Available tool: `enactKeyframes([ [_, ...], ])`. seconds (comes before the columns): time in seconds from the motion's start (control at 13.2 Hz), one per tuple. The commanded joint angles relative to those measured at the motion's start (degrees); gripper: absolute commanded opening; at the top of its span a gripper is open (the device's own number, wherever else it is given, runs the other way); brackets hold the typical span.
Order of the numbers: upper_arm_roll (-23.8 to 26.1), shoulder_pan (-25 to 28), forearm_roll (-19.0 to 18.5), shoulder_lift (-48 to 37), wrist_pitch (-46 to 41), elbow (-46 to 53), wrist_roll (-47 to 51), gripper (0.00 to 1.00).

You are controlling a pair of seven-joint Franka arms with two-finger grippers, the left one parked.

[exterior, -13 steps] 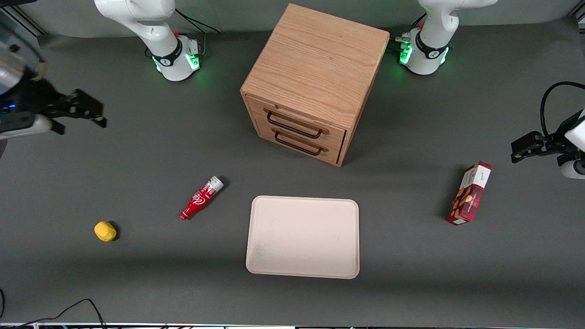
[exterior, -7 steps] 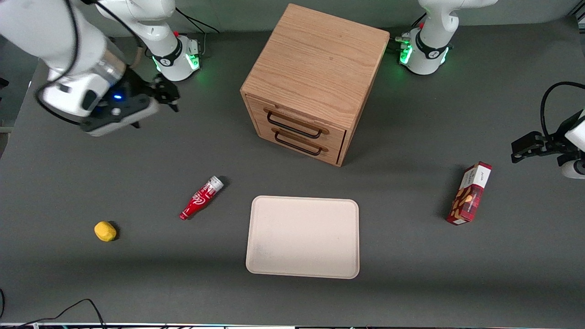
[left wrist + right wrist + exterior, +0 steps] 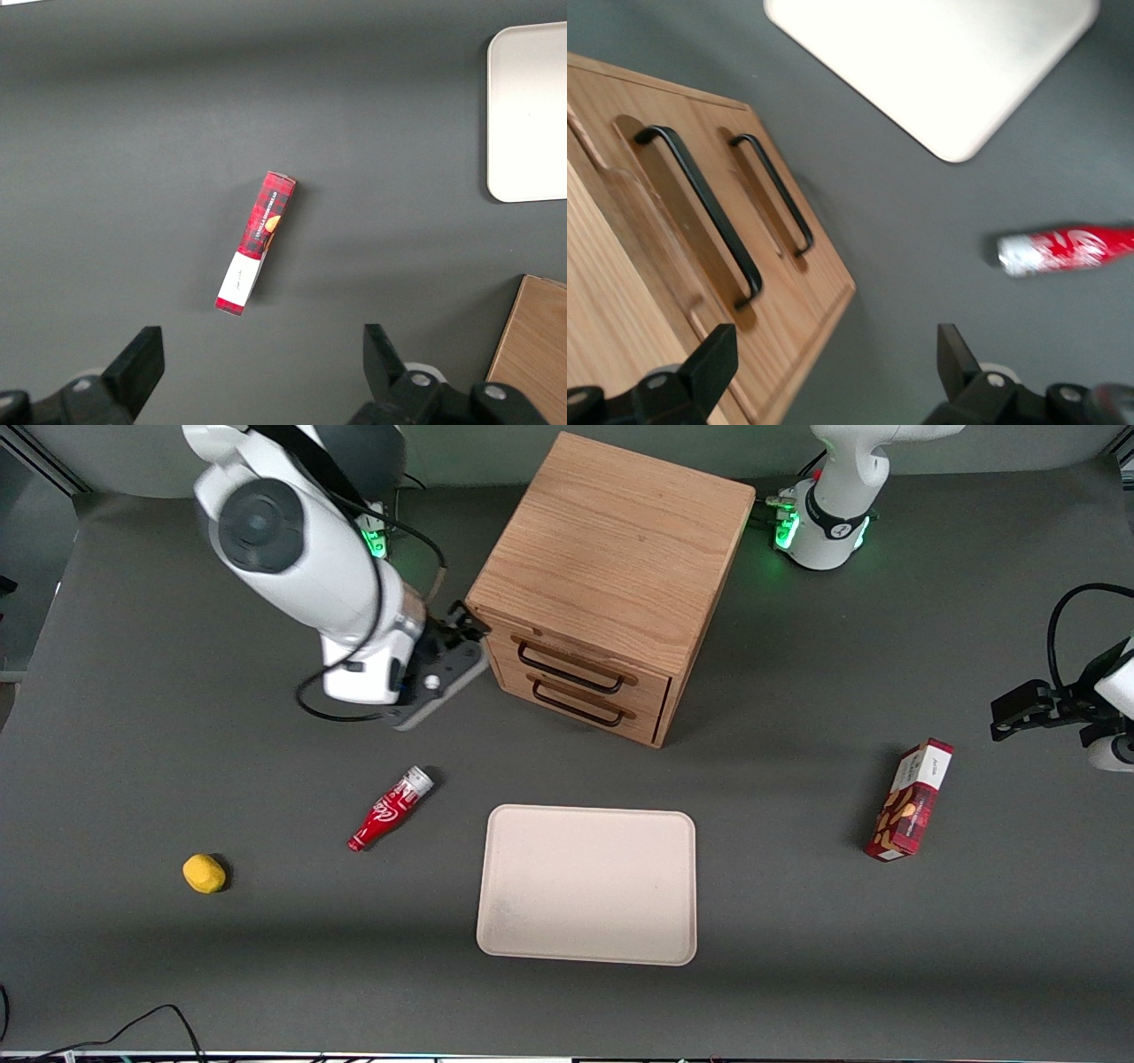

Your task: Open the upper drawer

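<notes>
Two drawers observed shut; the upper drawer (image 3: 576, 667) sits topmost in the cabinet (image 3: 611, 558). We find the end effector (image 3: 467, 622) released, empty, beside the cabinet's front corner.

Dark grey table (image 3: 797, 957) bearing wooden cabinet (image 3: 611, 558), pale tray (image 3: 586, 884), red bottle (image 3: 390, 809), yellow ball (image 3: 204, 873), red carton (image 3: 910, 801).
</notes>
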Motion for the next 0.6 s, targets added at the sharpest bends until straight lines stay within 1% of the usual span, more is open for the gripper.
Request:
enactKeyframes([
  [0.0,0.75,3.08,-1.31,4.05,3.85,0.69,-0.10,1.00],
  [0.15,0.75,5.37,-1.31,6.15,6.84,0.26,-0.02,1.00],
  [0.53,0.84,7.04,-1.14,7.57,13.34,-4.66,-0.10,1.00],
])
